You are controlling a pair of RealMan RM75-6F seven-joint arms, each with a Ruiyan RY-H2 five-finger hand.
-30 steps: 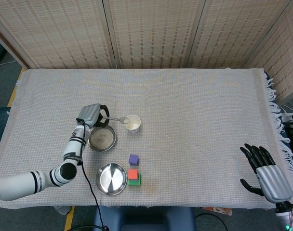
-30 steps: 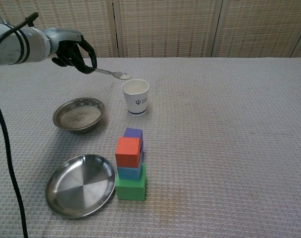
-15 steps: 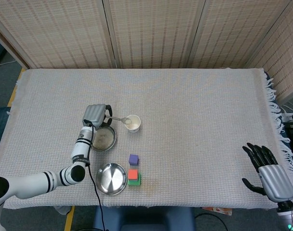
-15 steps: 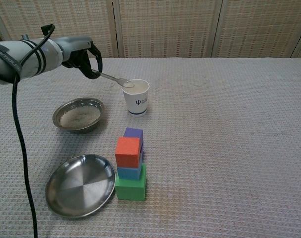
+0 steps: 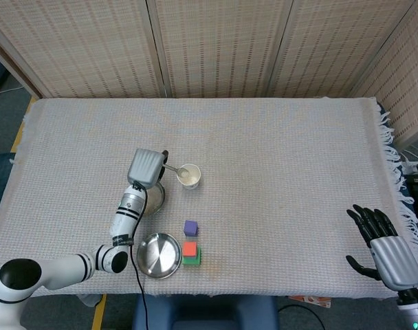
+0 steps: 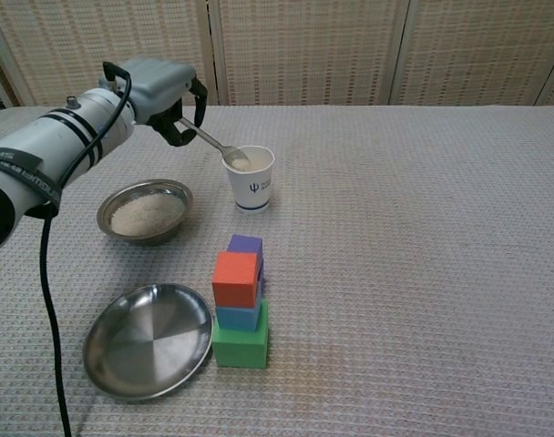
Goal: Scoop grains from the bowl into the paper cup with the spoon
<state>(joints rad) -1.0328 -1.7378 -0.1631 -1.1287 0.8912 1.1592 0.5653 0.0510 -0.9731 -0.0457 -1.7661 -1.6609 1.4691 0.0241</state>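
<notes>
The left hand, upper left of the chest view, has its fingers curled around a metal spoon, tilted so the tip dips into the paper cup to tip grains out; the grain bowl sits just beside. The right hand rests splayed, holding nothing, at lower right. Woven cloth covers the table, with reed screens behind.

So on the bench: paper cup sits right of the bowl, spoon tip dipping into the cup. Empty plate is in front of the bowl, block stack just right of the plate.
</notes>
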